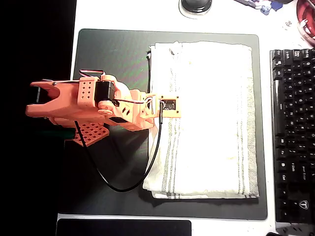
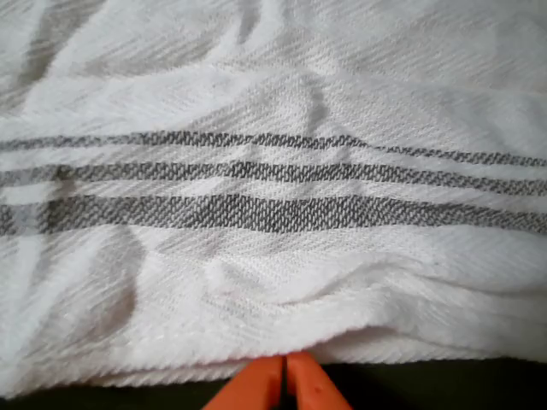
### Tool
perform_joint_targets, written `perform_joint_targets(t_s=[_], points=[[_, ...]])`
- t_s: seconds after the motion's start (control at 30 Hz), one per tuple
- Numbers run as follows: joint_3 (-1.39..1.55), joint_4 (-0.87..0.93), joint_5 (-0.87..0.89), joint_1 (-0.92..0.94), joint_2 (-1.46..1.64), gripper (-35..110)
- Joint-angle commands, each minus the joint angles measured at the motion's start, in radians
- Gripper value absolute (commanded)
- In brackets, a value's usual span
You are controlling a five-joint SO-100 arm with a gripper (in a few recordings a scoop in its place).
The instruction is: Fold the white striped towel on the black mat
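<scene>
The white striped towel point(image 1: 211, 118) lies flat on the right half of the black mat point(image 1: 113, 54), with thin grey stripes running near its left and right edges. My orange arm reaches in from the left, and its gripper point(image 1: 152, 109) sits at the middle of the towel's left edge. In the wrist view the towel point(image 2: 273, 128) shows three grey stripes, and its hem bulges up just over the gripper point(image 2: 285, 376). The two orange fingertips point(image 2: 256, 384) are pressed together at that hem, with the mat point(image 2: 427, 384) dark below it.
A black keyboard point(image 1: 294, 132) stands just right of the mat. The arm's black cable point(image 1: 123, 187) loops over the mat's lower left. A round dark object point(image 1: 196, 6) sits above the mat, and a dark flat slab point(image 1: 123, 227) lies below it.
</scene>
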Motion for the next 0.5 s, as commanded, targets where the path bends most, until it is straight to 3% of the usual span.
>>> perform_joint_targets(t_s=[0.0,0.3,0.47], points=[[0.023,0.005,0.018,0.011,0.005,0],[0.021,0.006,0.046,0.006,0.015,0],[0.021,0.018,-0.037,0.005,0.014,0]])
